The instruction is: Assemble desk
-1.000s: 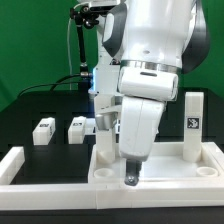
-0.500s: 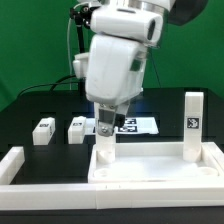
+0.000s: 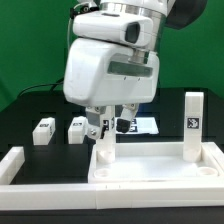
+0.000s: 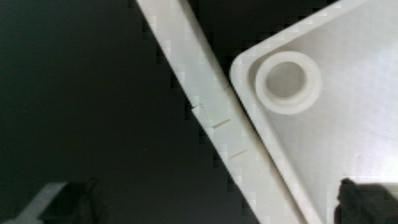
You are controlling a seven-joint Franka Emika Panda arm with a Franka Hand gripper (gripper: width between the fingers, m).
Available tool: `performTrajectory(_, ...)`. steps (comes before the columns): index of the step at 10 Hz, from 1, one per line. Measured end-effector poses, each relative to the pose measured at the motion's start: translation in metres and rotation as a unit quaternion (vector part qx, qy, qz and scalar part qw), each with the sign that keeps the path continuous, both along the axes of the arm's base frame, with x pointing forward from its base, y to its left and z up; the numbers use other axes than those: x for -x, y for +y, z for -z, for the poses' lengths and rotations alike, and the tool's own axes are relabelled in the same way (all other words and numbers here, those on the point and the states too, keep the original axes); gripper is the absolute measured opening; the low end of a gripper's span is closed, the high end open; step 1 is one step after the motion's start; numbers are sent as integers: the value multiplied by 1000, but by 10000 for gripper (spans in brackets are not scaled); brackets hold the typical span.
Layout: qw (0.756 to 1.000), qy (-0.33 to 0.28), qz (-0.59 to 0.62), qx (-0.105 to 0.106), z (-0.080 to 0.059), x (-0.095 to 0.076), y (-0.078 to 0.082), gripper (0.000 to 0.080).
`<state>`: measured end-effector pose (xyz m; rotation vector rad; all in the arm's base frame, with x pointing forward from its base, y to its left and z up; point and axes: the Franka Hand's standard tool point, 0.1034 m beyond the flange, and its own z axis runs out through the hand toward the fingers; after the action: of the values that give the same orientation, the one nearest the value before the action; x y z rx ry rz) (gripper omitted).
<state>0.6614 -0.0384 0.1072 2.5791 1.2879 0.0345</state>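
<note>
The white rimmed desk tabletop [image 3: 150, 165] lies flat at the front of the table. Two leg blocks stand upright in it, one at its back left corner [image 3: 105, 150] and one at its back right corner [image 3: 192, 125]. Two loose leg blocks [image 3: 43, 131] [image 3: 77, 128] lie on the black table to the exterior view's left. My gripper [image 3: 108, 126] hangs open and empty in front of the left upright leg. In the wrist view the fingertips [image 4: 54, 205] stand wide apart over the tabletop's edge [image 4: 199, 95], beside a round leg socket [image 4: 288, 80].
White angled border rails [image 3: 15, 165] frame the tabletop at the front and sides. The marker board [image 3: 142, 124] lies behind the tabletop. A dark cable and stand [image 3: 72, 50] rise at the back left.
My gripper has risen from the tabletop's front rim and moved left to in front of the left upright leg. The wrist has turned.
</note>
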Motion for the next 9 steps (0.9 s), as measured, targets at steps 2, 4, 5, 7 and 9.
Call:
performTrajectory(2, 998, -12, 60, -13, -10, 2, -15, 649)
performTrajectory(4, 990, -9, 136, -42, -27, 14, -54, 649)
performTrajectory(5, 984, -5, 168, -52, -32, 20, -71, 649)
performTrajectory(7, 957, 5, 282, -69, -41, 38, -110, 649)
performTrajectory(9, 944, 0, 322, -71, -36, 39, -105, 649)
